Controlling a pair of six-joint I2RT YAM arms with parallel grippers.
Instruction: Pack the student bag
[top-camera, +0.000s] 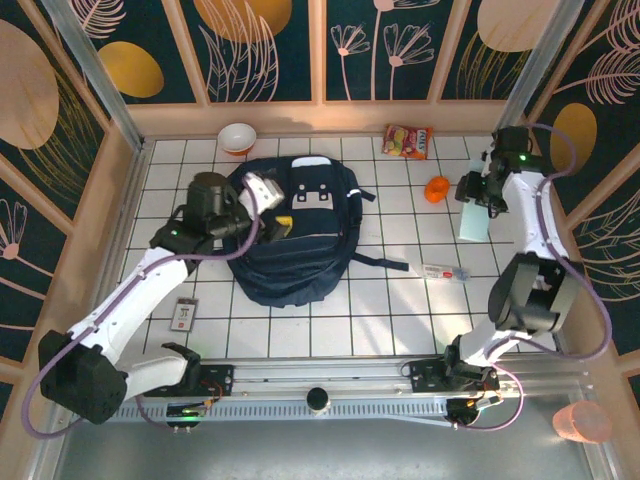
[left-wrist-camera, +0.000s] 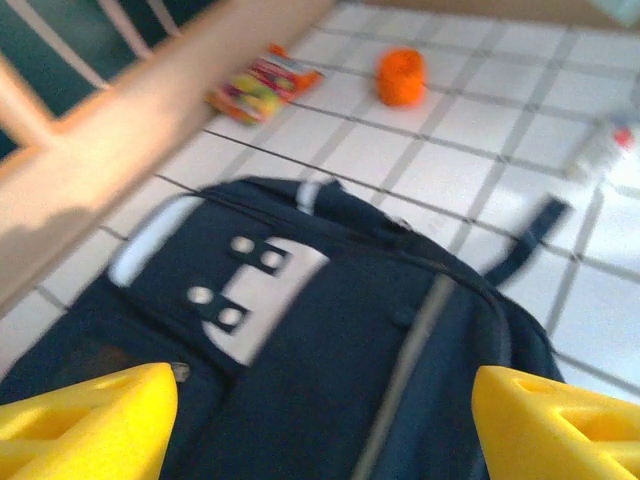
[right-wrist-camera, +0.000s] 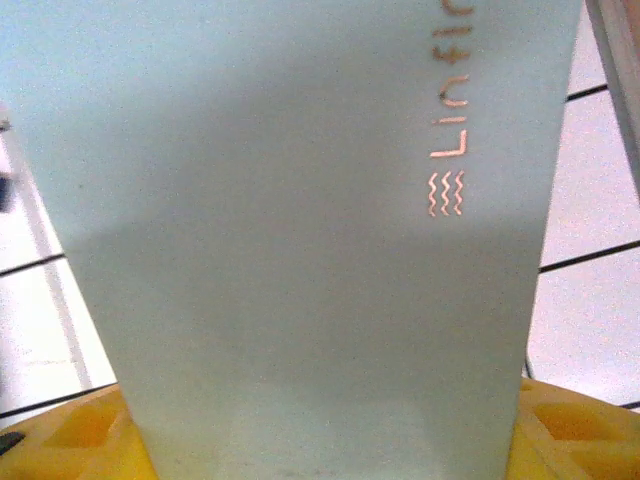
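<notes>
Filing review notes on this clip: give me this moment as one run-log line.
left gripper: open, above backpack | right gripper: closed on pale box | backpack: lying on tiled table

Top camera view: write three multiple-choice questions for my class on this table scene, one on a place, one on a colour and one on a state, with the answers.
1. Where is the white bowl?
A) near the back wall, beyond the backpack
B) inside the backpack
C) beside the arm bases

2. What colour is the backpack?
A) red
B) green
C) navy blue

3. How is the left gripper?
A) shut on a strap
B) open above the backpack
C) shut on the bowl

Answers:
1 A: the bowl sits close to the wall, apart from the backpack.
2 C: its fabric is dark blue.
3 B: its yellow fingers stand wide apart over the backpack, with nothing held between them.
</notes>
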